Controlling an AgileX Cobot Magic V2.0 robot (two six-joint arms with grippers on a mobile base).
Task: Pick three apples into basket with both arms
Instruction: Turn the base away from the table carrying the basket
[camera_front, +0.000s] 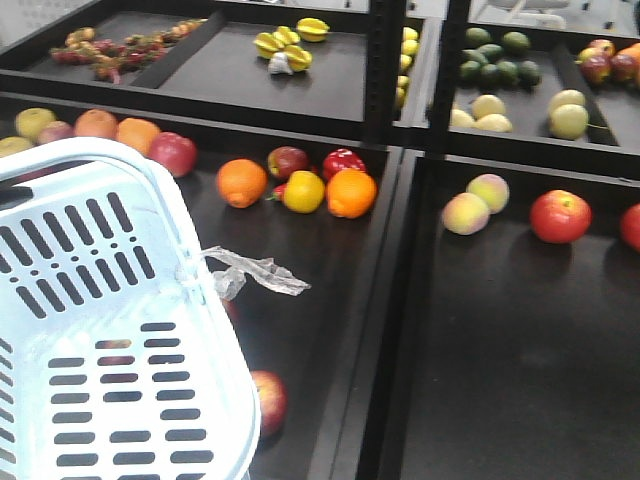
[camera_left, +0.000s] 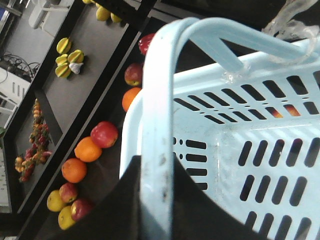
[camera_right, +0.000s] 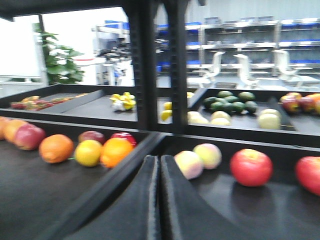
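Observation:
The white slotted basket (camera_front: 110, 330) fills the lower left of the front view, with a clear plastic scrap (camera_front: 255, 272) tied to its rim. My left gripper (camera_left: 156, 167) is shut on the basket's hoop handle (camera_left: 160, 100). A red apple with a yellowish blush (camera_front: 268, 400) lies on the black shelf against the basket's right side. A dark maroon apple (camera_front: 288, 160) sits among the oranges further back and shows as well in the right wrist view (camera_right: 91, 136). Something reddish shows through the basket's slots (camera_front: 115, 350). My right gripper (camera_right: 159, 162) is shut and holds nothing, low over the shelf divider.
Oranges (camera_front: 241, 182), a lemon (camera_front: 303, 191) and a brighter red apple (camera_front: 172, 153) line the left shelf's back. The right shelf holds two peaches (camera_front: 466, 213) and two large red fruits (camera_front: 560, 216). A raised divider (camera_front: 395, 300) separates the shelves. An upper tier holds more fruit.

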